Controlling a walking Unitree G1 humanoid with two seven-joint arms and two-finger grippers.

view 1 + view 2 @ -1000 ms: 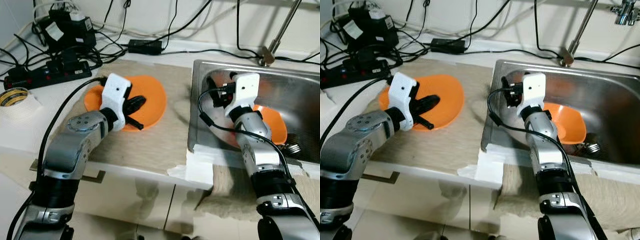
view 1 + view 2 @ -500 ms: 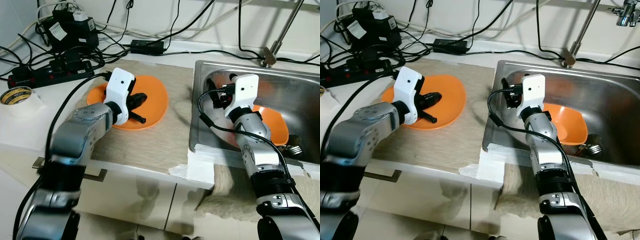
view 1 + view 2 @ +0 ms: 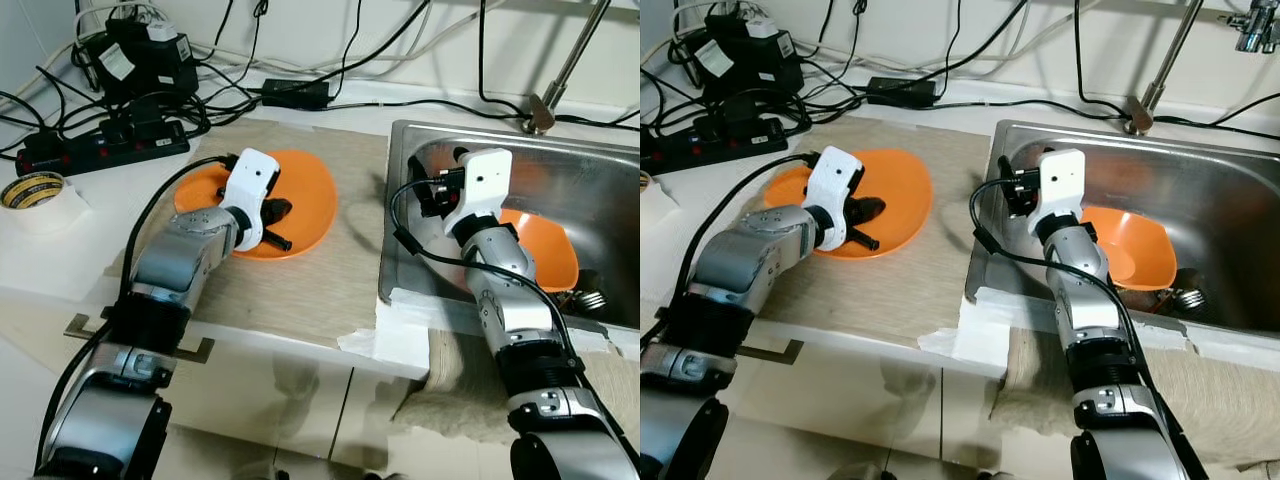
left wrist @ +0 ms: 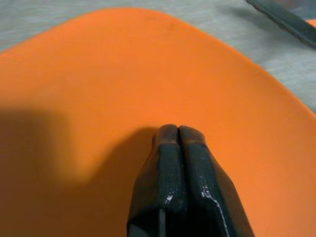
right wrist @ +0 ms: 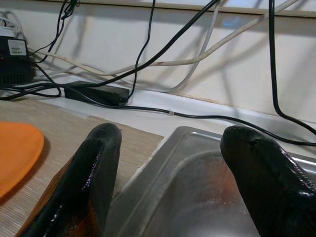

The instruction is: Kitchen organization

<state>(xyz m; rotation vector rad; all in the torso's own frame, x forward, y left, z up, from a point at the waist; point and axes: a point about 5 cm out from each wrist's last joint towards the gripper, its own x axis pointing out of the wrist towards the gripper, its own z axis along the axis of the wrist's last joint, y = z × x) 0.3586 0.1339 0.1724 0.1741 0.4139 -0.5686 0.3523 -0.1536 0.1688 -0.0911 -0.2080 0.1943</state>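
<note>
1. Beige cloth (image 3: 300,290) covers the counter beside the steel sink (image 3: 600,170), which serves as the landmark; white paper (image 3: 385,340) hangs over the counter's front edge at the sink's near left corner.
2. Just left of the sink, on the cloth, lies an orange plate (image 3: 305,195), flat and well apart from the sink rim.
3. The left gripper (image 4: 172,133) rests over the middle of that plate, its two black fingers pressed together with nothing between them; the wrist view shows the tips touching or just above the orange surface, and which cannot be told.
4. Inside the sink, toward its near side, sits an orange bowl (image 3: 545,245), with a small metal object (image 3: 590,297) just beside it at the sink floor.
5. The right gripper (image 5: 173,163) hangs over the sink's left part, above the bowl's left edge, its fingers (image 5: 98,173) spread wide and holding nothing.
6. Farther from the sink, at the counter's left edge, a roll of tape (image 3: 28,190) lies on white paper.
7. Beyond the plate, a black power strip (image 3: 100,148) and tangled cables (image 3: 290,92) run along the wall, and a tap pipe (image 3: 565,65) rises behind the sink.
</note>
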